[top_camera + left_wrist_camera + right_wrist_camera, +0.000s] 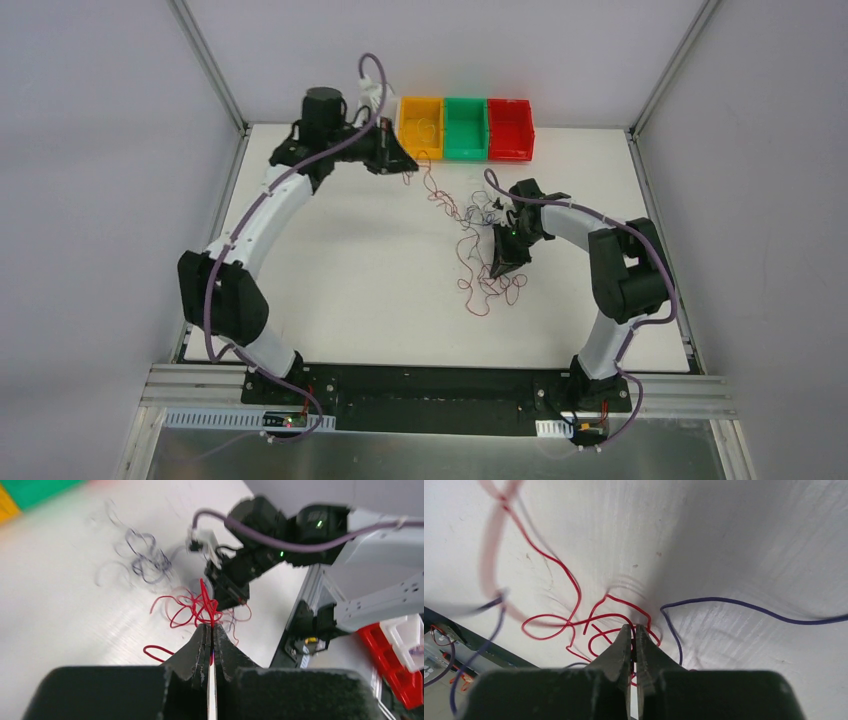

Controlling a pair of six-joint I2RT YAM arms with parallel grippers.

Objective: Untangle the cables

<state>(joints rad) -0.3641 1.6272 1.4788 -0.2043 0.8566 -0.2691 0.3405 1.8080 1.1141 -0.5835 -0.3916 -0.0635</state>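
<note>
Left wrist view shows you the left claw (210, 628) shut on a red strand of the cables (204, 600), with dark curls lying beyond its tips; the right wrist view shows the right claw (634, 628) closed amid thin red loops, a blue strand beside it; top external view adds coloured bins (466, 152) beside the left claw

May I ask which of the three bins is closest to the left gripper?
The yellow bin, the leftmost: the left gripper hangs at its front; the green bin and red bin sit farther right.
</note>
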